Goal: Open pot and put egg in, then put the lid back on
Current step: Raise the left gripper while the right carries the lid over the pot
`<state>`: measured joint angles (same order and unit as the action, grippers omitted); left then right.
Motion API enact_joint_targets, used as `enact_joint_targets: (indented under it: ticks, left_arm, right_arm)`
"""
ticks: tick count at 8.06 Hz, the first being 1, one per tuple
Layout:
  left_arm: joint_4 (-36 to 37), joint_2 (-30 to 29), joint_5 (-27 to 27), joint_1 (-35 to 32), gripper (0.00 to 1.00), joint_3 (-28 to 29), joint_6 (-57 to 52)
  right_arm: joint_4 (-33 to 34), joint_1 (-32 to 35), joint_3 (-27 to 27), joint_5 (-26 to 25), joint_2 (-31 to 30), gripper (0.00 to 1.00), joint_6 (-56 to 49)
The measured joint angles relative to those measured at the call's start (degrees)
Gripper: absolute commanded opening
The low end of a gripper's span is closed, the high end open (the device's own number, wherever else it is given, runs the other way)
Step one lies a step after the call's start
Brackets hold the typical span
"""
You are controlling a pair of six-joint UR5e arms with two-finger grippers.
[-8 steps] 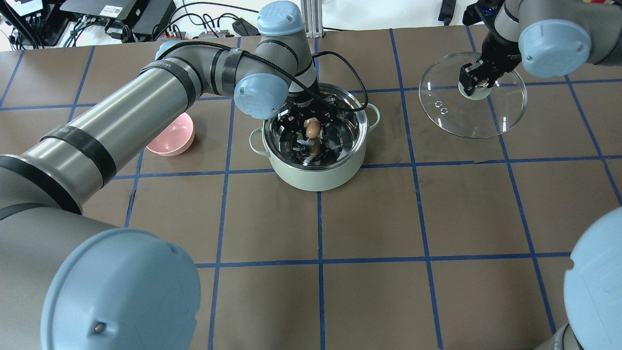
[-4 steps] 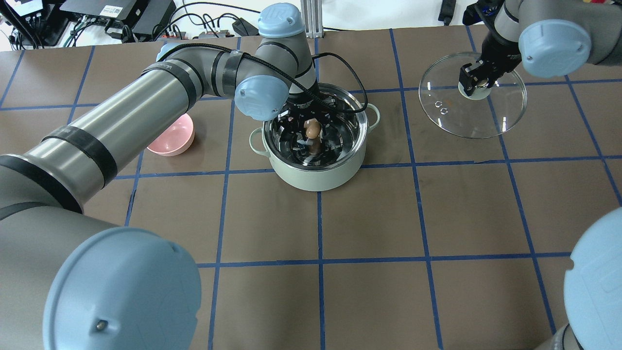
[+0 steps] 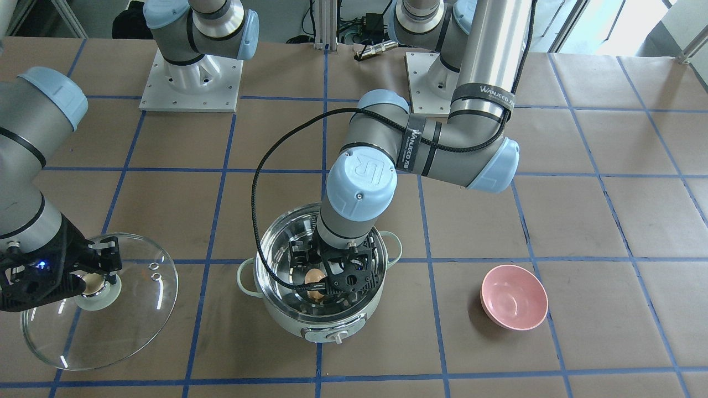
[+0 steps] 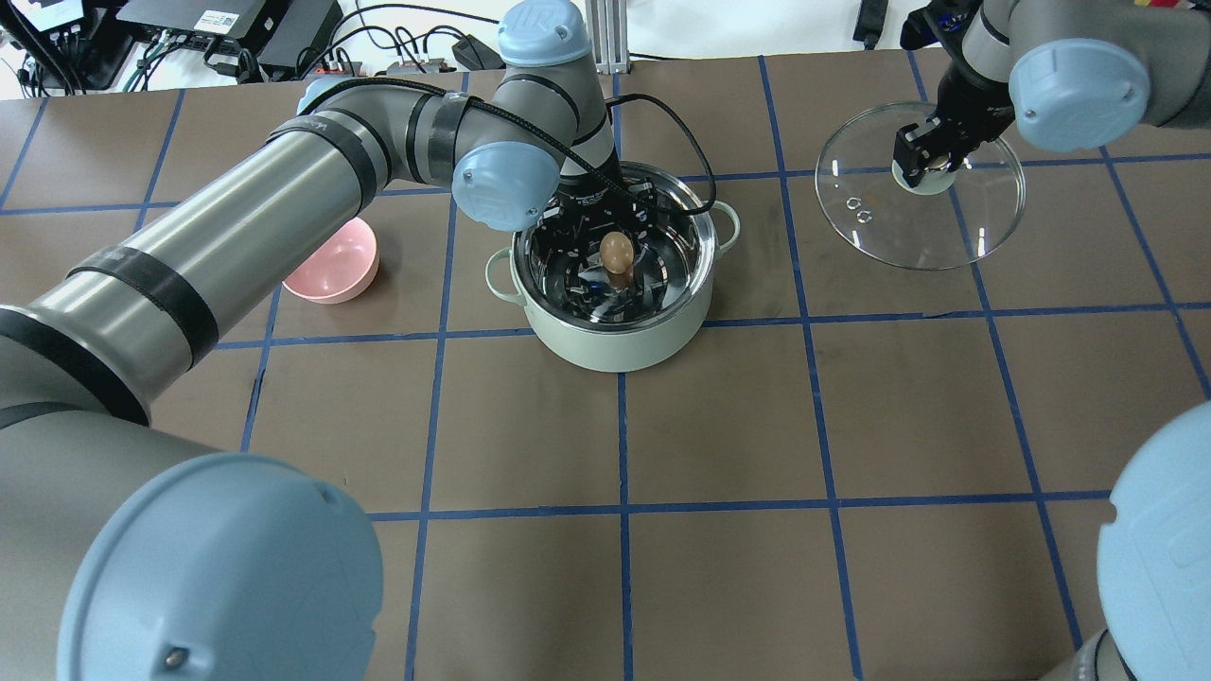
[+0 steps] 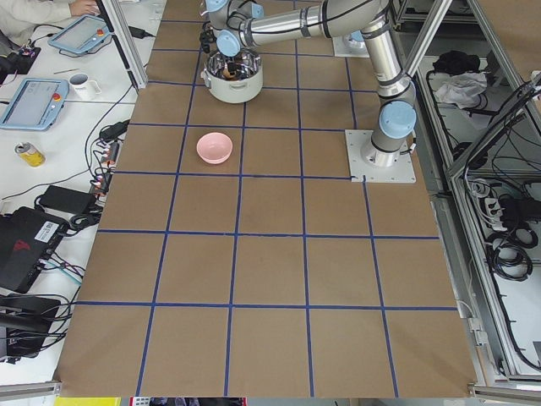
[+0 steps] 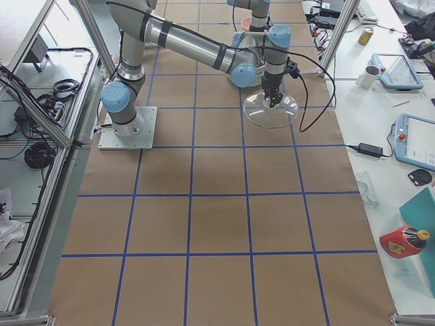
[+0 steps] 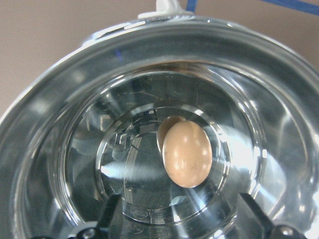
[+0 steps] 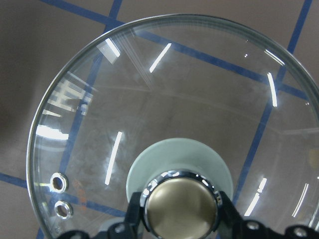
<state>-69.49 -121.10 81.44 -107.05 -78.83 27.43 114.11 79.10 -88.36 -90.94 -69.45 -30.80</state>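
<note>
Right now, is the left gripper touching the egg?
Apart. In the left wrist view the egg sits in the pot with bare steel showing between it and both fingers of the left gripper.

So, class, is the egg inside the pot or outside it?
Inside. The egg sits on the pot's shiny bottom, clear of the open left gripper; the lid is off.

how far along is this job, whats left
Done: the pot is open and the egg lies on its steel floor, clear of the open left gripper. In hand: the right gripper is shut on the knob of the lid, off to the pot's side. Left: withdraw the left gripper, put the lid back on.
</note>
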Motion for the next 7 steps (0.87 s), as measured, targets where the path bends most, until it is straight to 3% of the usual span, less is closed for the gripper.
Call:
enact_joint_targets:
  ticks: [4,7]
  left_arm:
    - [-4.04,10.50,1.44,2.87,1.00,-0.31,-3.80]
    - [-4.47,15.78,2.32,12.43,1.00,-1.46,-10.20]
  right_arm:
    - [-3.09,1.37,1.82,-0.11,-3.57,0.00,4.96]
    - [-9.60,13.11,5.95,-0.48,-6.24,0.00,21.12]
